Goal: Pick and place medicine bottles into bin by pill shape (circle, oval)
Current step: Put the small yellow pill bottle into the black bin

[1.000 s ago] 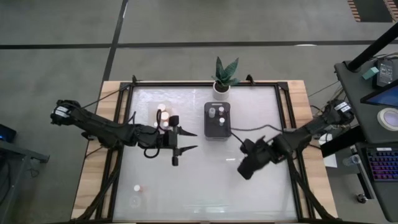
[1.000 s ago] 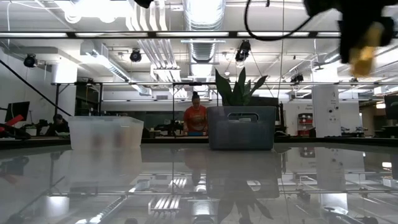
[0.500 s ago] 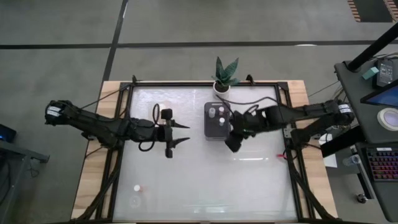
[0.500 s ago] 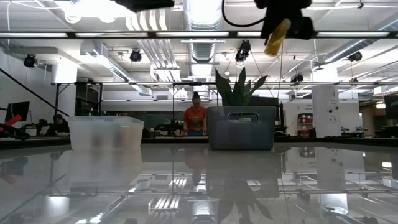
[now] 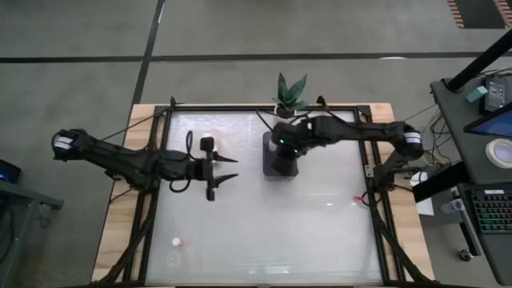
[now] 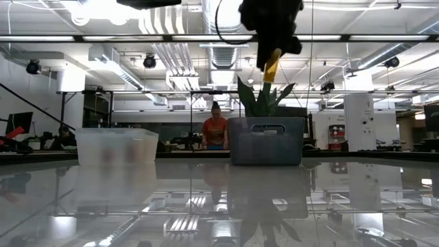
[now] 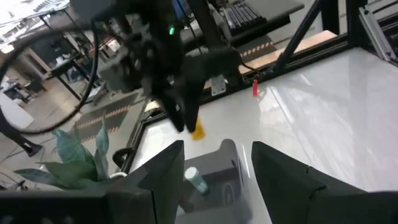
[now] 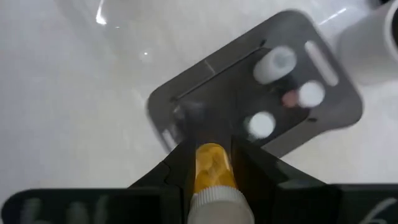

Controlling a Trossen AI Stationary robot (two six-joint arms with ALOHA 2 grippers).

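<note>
My right gripper is shut on an orange medicine bottle with a white cap, high above the grey bin. The bin holds three white-capped bottles. In the low view the orange bottle hangs above the bin. My left gripper is open and empty, near the clear bin at the table's middle left. One small bottle stands alone near the table's front left. My right gripper pinches the orange bottle's body between its two fingers, just ahead of the white cap. The bottle lies along the fingers, cap toward the wrist, and its orange end sticks out past the fingertips. The fingers point steeply down; the bottle hangs tilted, clear of the bin.
A potted green plant stands just behind the grey bin at the table's far edge. A small red thing lies by the right frame rail. A person stands in the room beyond the table.
My right gripper has carried the orange bottle from the table's right front toward the far left, and now stands over the grey bin. My left gripper has drawn back a little toward the table's left edge, still open.
</note>
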